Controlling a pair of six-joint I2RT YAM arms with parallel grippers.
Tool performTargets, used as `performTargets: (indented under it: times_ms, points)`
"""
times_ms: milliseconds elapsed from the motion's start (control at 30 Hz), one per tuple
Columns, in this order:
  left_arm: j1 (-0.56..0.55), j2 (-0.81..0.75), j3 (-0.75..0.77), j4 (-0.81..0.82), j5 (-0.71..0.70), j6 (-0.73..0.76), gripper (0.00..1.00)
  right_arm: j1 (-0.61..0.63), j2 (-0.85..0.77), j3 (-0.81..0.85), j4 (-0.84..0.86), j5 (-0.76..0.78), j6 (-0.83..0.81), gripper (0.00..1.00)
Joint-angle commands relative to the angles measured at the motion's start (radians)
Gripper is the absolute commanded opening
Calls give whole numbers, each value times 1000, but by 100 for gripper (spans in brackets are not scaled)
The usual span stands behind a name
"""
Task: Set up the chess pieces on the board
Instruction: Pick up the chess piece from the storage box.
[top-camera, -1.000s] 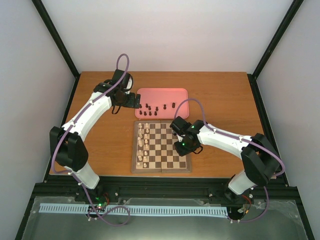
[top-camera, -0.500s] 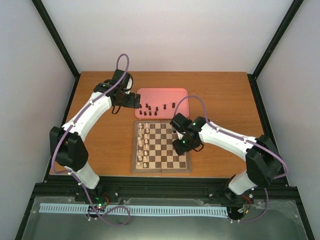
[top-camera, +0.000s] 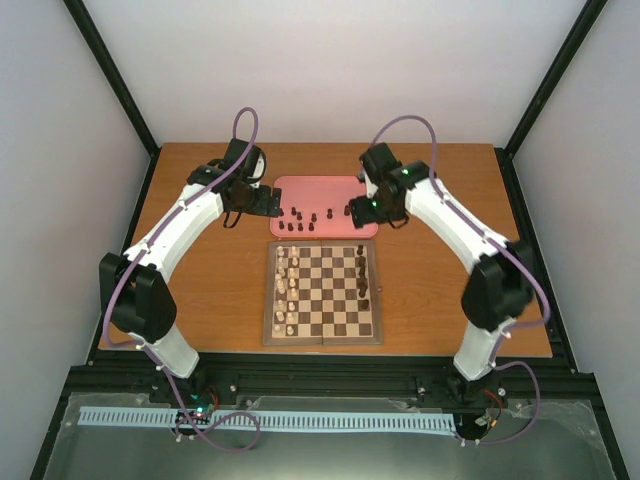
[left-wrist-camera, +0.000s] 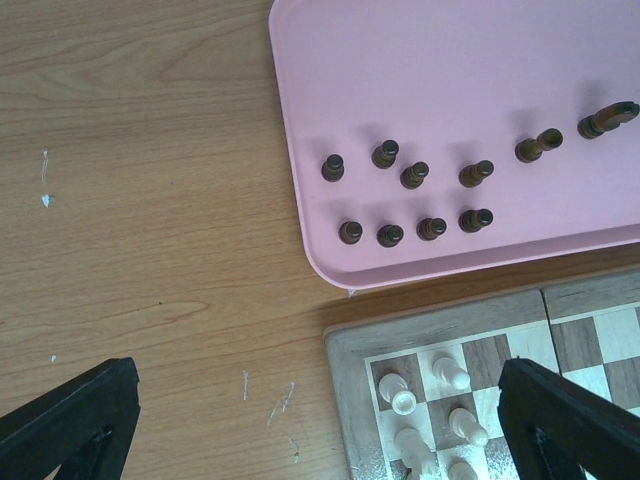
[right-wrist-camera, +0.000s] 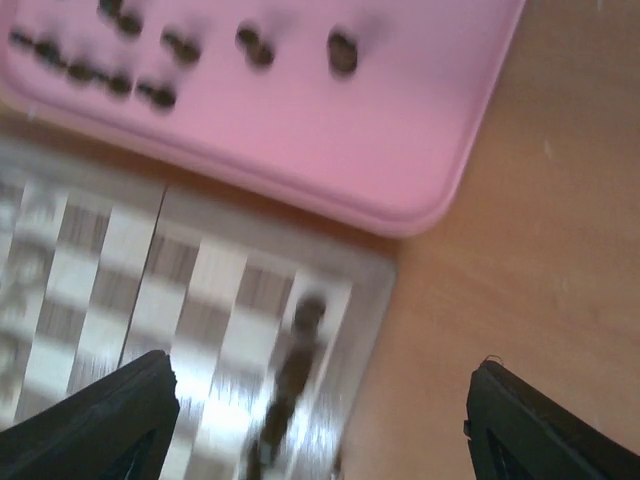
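**Top view:** The right gripper (top-camera: 356, 209) was seen at the right edge of the pink tray (top-camera: 320, 190). Within the last second it had been carried there from over the board (top-camera: 320, 340), and its jaws had been spread on the way. A short file of dark chess pieces (top-camera: 362, 272) was left standing along the board's right side, opposite the cream-white pieces (top-camera: 289, 285) on the left. The rest of the dark set was still grouped on the tray. The left gripper (top-camera: 270, 203) was found unmoved at the tray's left edge.

**Left wrist view:** Its jaws were held fully apart, with nothing between them. Ten dark figures were counted upright on the tray. The board's corner, with white pieces on it, was seen just below the tray.

**Right wrist view:** The picture was smeared by motion. The fingers were still seen wide apart and empty, above the tray's corner and the board's edge file.

From this, a placement was judged to have just been finished and a fresh pick from the tray begun. Most of the dark side was judged still to be set.
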Motion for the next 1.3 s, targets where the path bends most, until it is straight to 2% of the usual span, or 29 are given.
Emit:
performTargets:
  times_ms: [0, 133, 233, 400, 567, 700, 1000, 1267]
  points:
    - [-7, -13, 46, 1, 9, 10, 100, -44, 234, 202, 52, -51, -36, 77]
    - [-7, -19, 52, -4, 2, 13, 100, -44, 406, 359, 83, -33, -29, 76]
    - [-8, -21, 42, -4, 1, 13, 100, -46, 500, 448, 96, -32, -20, 73]
    - [-7, -22, 22, 4, 7, 10, 100, -51, 626, 582, 108, 21, -11, 72]
    - [-7, -20, 18, 4, 8, 10, 100, -64, 733, 736, 70, 28, 5, 64]
    - [-7, -16, 13, 4, 5, 11, 100, -81, 766, 744, 72, 1, 28, 59]
    - [-7, -2, 20, 1, 1, 12, 100, -86, 777, 721, 29, -41, 5, 59]
    - [-7, 14, 32, 0, 5, 10, 100, -89, 800, 713, 31, -77, -3, 53]
